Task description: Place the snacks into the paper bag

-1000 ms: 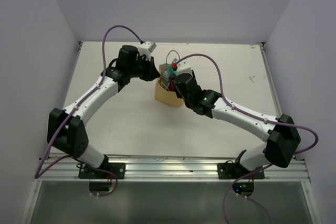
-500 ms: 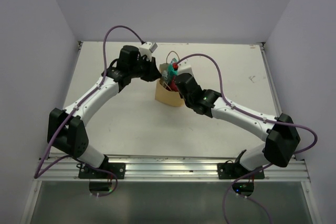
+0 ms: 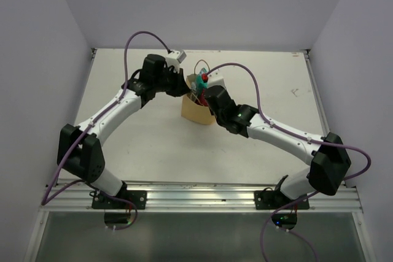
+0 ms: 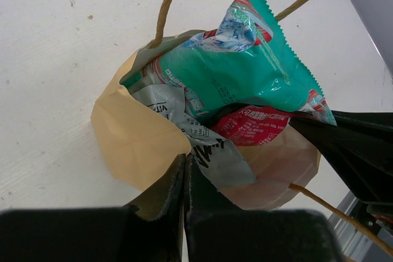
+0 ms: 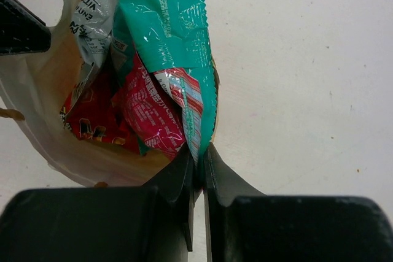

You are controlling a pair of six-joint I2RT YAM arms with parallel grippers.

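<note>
The left jaws are closed, pinching the near rim of the paper bag [image 4: 132,145]. Just beyond them a silver-grey packet [image 4: 212,151] lies against that rim, and a pink-red packet [image 4: 252,124] sits behind it. The right jaws are clamped on the lower edge of the teal-white packet [image 5: 163,23], which sticks up out of the bag's mouth. Beyond the bag is the white surface [image 4: 55,59].

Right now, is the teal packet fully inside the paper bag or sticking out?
Sticking out. The teal packet has its serrated top well above the rim of the paper bag; only its lower part is inside.
</note>
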